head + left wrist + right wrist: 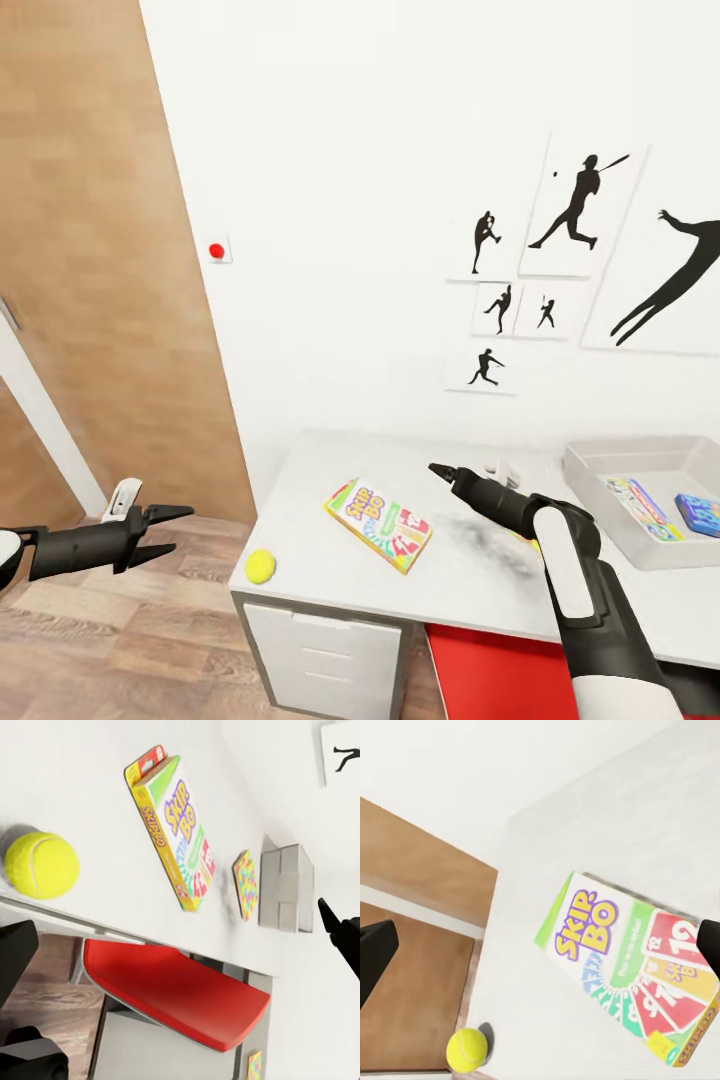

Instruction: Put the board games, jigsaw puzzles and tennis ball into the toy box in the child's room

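Right fingers (440, 470), parted wide and holding nothing, hover over the bench (480, 580) just beyond the white-green-yellow board game (378, 525), which lies flat on the pale top. Left fingers (172, 530), parted and empty, hang off the bench's end above the wood floor (120, 640). The board game is judged a light, stiff card box with a slick printed lid; its thin long edges offer the surest hold, perhaps after sliding it to the bench edge. The tennis ball (260, 566) sits at the near corner beside it; fuzzy, springy and prone to roll, so best pinched across its middle. A jigsaw puzzle (245, 884) lies farther along, next to the toy box. The toy box (640, 470), a shallow grey tray at the far end, already contains a blue board game (698, 514) and another flat colourful item (640, 508)
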Robot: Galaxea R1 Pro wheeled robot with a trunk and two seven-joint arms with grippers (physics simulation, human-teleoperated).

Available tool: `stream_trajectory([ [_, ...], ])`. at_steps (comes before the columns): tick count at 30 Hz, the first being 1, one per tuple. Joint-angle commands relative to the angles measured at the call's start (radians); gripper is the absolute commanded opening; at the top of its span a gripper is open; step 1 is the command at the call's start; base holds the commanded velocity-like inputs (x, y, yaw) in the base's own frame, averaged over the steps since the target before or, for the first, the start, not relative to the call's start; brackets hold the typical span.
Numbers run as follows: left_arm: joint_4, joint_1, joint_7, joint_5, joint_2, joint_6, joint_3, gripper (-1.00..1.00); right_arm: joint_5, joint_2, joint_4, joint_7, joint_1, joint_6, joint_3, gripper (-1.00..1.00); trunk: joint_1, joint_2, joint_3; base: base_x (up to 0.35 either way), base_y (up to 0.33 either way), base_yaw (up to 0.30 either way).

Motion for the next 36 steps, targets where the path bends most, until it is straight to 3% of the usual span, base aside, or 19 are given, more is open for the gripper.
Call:
stream_trajectory([
  [1, 0.001, -0.001, -0.01, -0.007, 0.002, 0.0, -0.002, 1.0, 0.005, 0.001, 0.0, 0.006, -0.001, 0.006, -0.003, 1.0, 0.001, -0.002, -0.002, 0.01, 0.26, 0.0],
  [36, 0.005, -0.001, -0.007, -0.01, 0.003, -0.003, -0.002, 1.0, -0.002, -0.007, -0.008, 0.015, 0.022, -0.069, -0.012, 1.0, 0.001, -0.002, -0.002, 0.052, 0.125, 0.0],
])
